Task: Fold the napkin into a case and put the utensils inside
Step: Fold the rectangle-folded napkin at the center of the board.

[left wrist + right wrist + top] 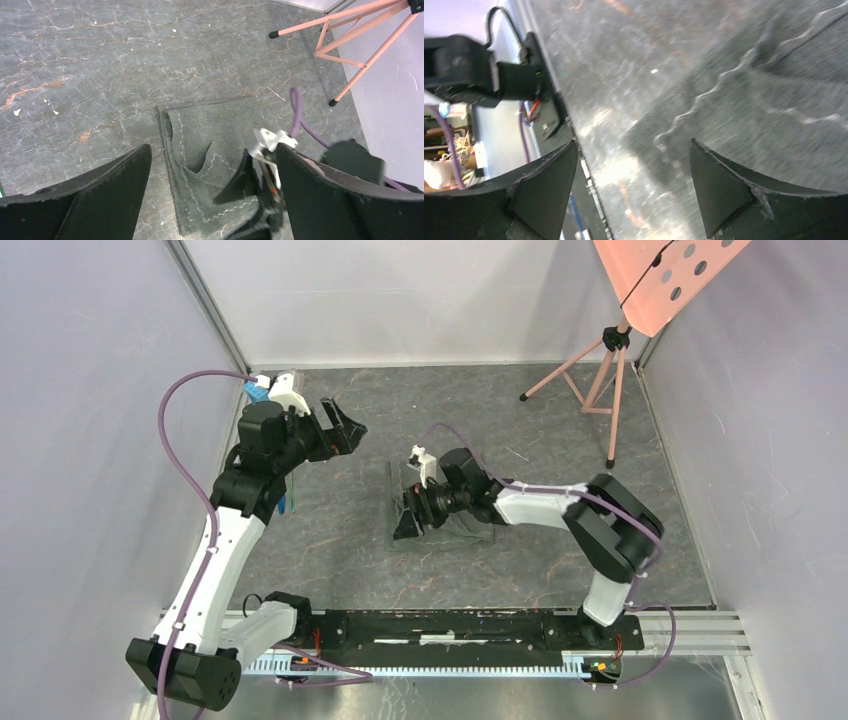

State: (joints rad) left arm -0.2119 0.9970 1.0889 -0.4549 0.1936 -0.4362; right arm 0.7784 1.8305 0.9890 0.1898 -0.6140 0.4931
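— Firstly, the big items?
— Grey marbled surface [520, 420], pale walls on three sides. Left arm [215, 550] runs up the left side. Right arm [540, 505] bends in from the right toward the middle. Pink tripod [600, 370] stands at the far right, with a pink perforated panel [660, 275] above it.
— And the napkin?
— Napkin [200, 135] lies on the surface near the middle. Dark grey, pale stitching. One long edge looks doubled over into a narrow strip, and there is a raised crease mid-cloth. It is loosely folded, not a tidy case.
— Right jaws?
— Spread wide, low over the napkin's edge on the side toward the left arm. In the right wrist view, one finger hangs over the cloth and the other over bare surface. Nothing sits between them. Cannot tell whether they touch the cloth.
— Left jaws?
— Fully spread and empty, held up over the far left of the surface, well apart from the napkin and pointing toward it.
— Anything smaller?
— A blue object [258, 392] at the far left corner, partly hidden behind the left arm. Too little of it shows to name.
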